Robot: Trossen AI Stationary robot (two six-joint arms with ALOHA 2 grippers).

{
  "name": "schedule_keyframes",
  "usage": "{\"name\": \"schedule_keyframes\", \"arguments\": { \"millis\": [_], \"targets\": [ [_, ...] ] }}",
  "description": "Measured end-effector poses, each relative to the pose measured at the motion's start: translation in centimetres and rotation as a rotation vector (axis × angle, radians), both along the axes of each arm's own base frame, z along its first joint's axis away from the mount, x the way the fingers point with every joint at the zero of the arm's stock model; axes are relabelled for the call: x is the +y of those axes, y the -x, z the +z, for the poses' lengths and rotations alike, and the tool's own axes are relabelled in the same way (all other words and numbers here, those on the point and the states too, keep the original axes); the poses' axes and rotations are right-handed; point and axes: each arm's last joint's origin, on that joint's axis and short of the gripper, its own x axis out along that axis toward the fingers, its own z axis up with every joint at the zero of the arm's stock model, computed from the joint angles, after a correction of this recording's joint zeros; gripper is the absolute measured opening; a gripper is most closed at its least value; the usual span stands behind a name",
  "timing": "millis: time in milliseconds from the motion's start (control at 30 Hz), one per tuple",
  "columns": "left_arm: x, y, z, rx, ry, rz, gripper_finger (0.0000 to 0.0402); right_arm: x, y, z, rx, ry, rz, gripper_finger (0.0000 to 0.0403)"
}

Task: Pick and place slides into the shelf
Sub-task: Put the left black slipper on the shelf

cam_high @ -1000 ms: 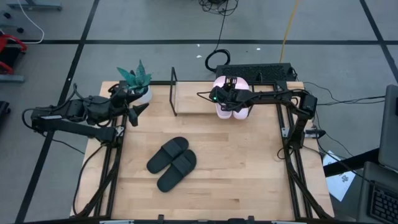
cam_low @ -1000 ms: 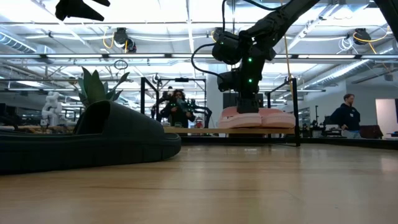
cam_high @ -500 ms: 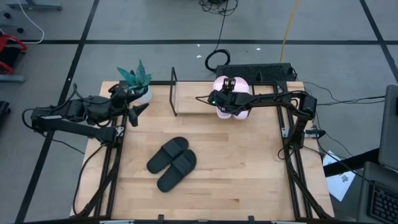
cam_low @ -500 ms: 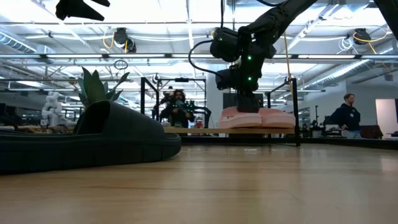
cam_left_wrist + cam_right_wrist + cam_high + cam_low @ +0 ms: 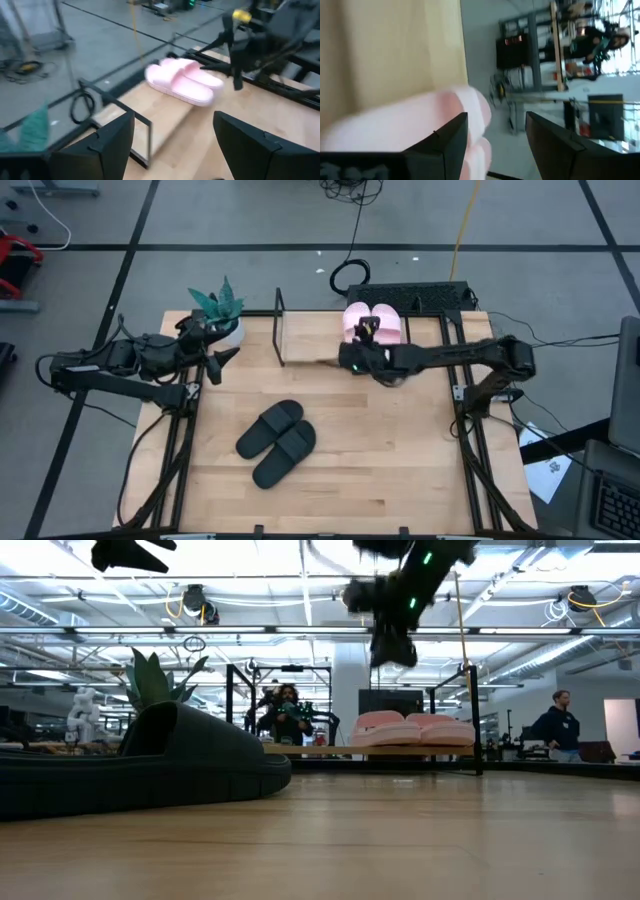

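Both pink slides (image 5: 372,322) lie side by side, soles down, on the right end of the shelf (image 5: 312,346); they also show in the low view (image 5: 410,728) and the left wrist view (image 5: 182,80). My right gripper (image 5: 356,362) hangs open above the shelf, just nearward of them and lifted clear (image 5: 393,644). The black slides (image 5: 278,442) rest on the tabletop, nearer and to the left. My left gripper (image 5: 214,361) waits open at the table's left edge, raised.
A potted plant (image 5: 220,312) stands at the far left corner beside the shelf's wire end frame (image 5: 280,328). A black, rough-textured thing lies beyond the far edge. The shelf's left part shows bare board. People stand in the room behind (image 5: 558,725).
My right gripper has risen off the pink slides and drawn back toward the table's near edge, its arm swinging nearer. The pink slides stay where they were on the shelf.
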Motion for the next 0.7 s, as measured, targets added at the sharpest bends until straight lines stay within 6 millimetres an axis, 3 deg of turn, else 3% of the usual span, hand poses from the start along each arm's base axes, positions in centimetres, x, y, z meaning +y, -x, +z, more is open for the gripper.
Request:
{"name": "schedule_keyframes", "arguments": {
  "millis": [233, 400, 567, 700],
  "targets": [
    [-1.3, -2.0, -1.3, 0.111, 0.148, -0.268, 0.0273, 8.2, 1.9, 4.0, -0.217, -0.053, 0.219, 0.0190],
    [-3.5, -4.0, -4.6, 0.508, 0.140, -0.546, 0.0273, 12.9, 2.9, 7.2, -0.502, -0.069, 0.323, 0.0191],
    [-5.3, -3.8, -7.8, 0.955, 0.045, -0.688, 0.0273, 15.0, 3.4, 10.1, -0.769, -0.007, 0.250, 0.0190],
    [-6.7, -4.6, -8.6, 1.028, -0.086, -0.804, 0.0273, 15.3, 3.7, 11.7, -0.898, 0.018, 0.165, 0.0190]
  ]
}}
